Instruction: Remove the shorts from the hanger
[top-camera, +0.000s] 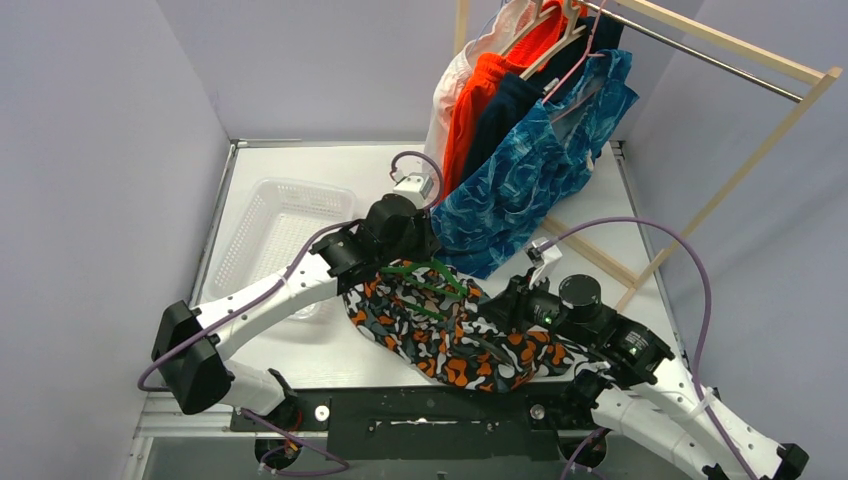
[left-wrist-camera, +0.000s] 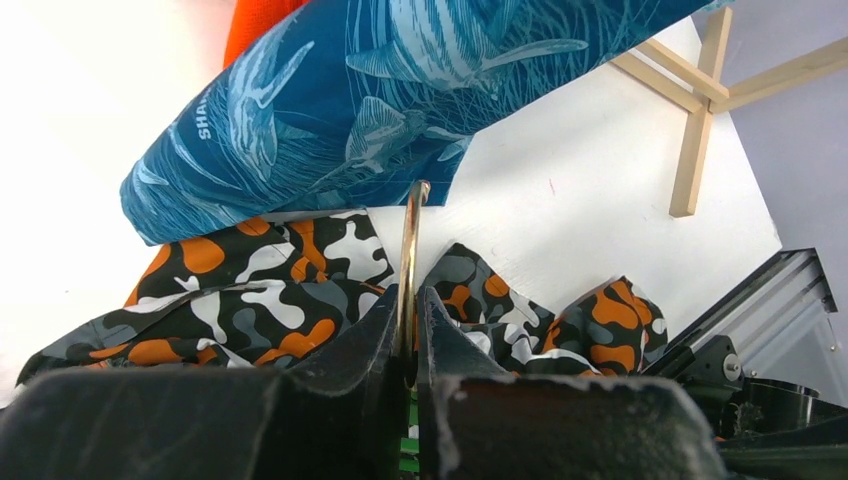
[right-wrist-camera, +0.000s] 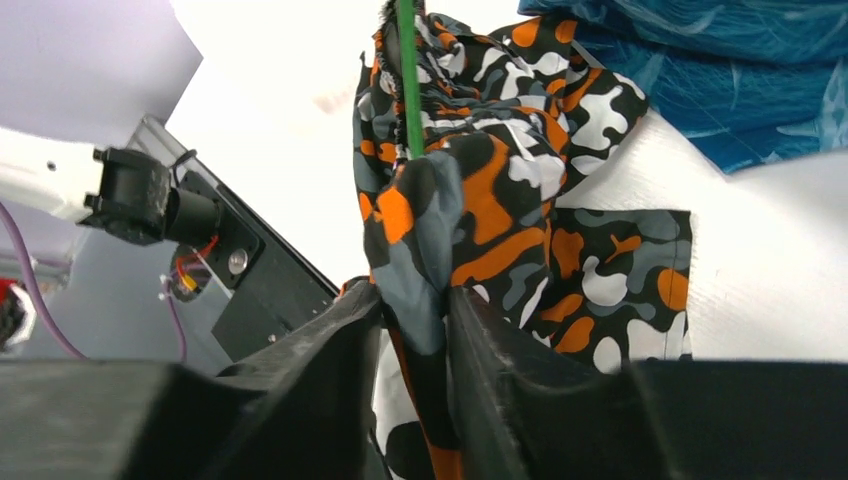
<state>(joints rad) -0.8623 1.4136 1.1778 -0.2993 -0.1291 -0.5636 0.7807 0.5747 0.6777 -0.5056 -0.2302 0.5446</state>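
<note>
Left tool (left-wrist-camera: 410, 300) is pressed together on the metal hook (left-wrist-camera: 411, 235) of the hanger (top-camera: 425, 285). In its wrist view the hook stands upright between the two fingers, its curved top above their tips. Right tool (right-wrist-camera: 415, 300) has a bunched fold of the camo shorts (right-wrist-camera: 500, 190) between its fingers. The fold fills the gap, and it cannot be told whether the fingers squeeze it or only flank it.

The camo shorts hang crumpled over the bench (top-camera: 320, 355) near its front edge, between the two arms. From above, their long axis runs on a diagonal, from the left tool at the far left down to the near right, past the right tool. The hanger's green bars lie across the far-left end of the shorts, and the hook end points away toward the left tool. In the right wrist view a green bar rises straight up out of the cloth.

Teal shorts (top-camera: 540, 170) hang slanted from the wooden rack (top-camera: 740, 60), their low end just behind the camo pair. Navy (top-camera: 505, 115), orange (top-camera: 480, 90) and white (top-camera: 450, 90) shorts hang behind them. A clear basket (top-camera: 270, 230) sits on the bench at the left.
</note>
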